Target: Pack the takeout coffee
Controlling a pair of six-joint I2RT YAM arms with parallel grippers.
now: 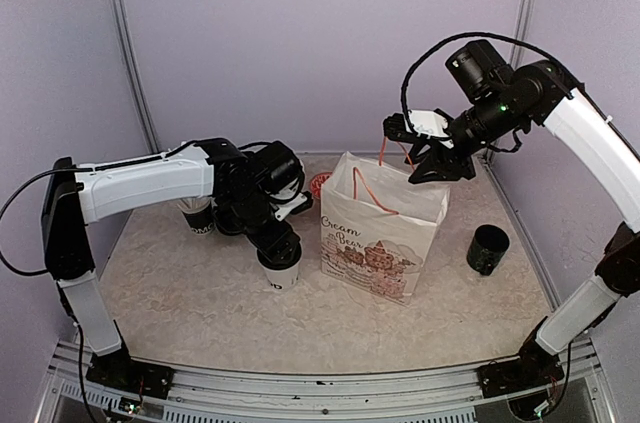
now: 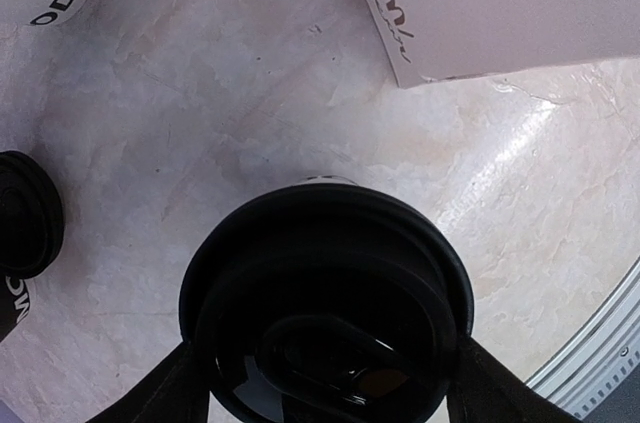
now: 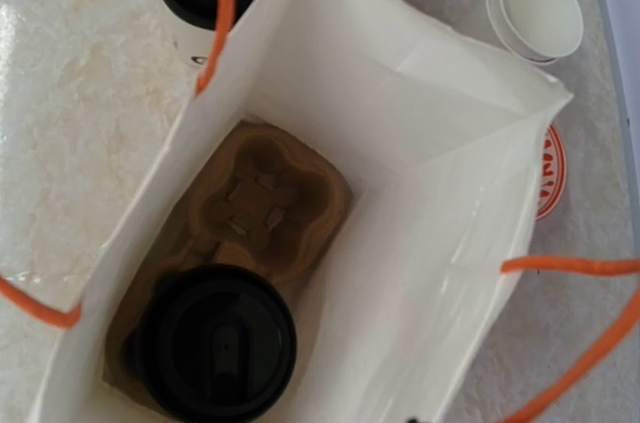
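Takeout coffee cup (image 1: 283,276) nearest the arm bases stands upright on the surface (image 1: 180,313), just left of the paper bag (image 1: 375,243). The left hand (image 1: 279,246) hangs over it, fingers (image 2: 160,398) spread wide on either side of its black lid (image 2: 325,273); whether they press it I cannot tell. Inside the bag a cardboard carrier (image 3: 265,198) lies on the bottom, with a lidded cup (image 3: 215,353) seated in one pocket. A black pot (image 1: 487,249) stands to the bag's right, apart from it. Farther back on the left, a second cup (image 1: 199,216) stands partly hidden by the left arm. The right hand (image 1: 435,168) hovers at the bag's far rim, near an orange handle (image 1: 383,151); its grip cannot be made out.
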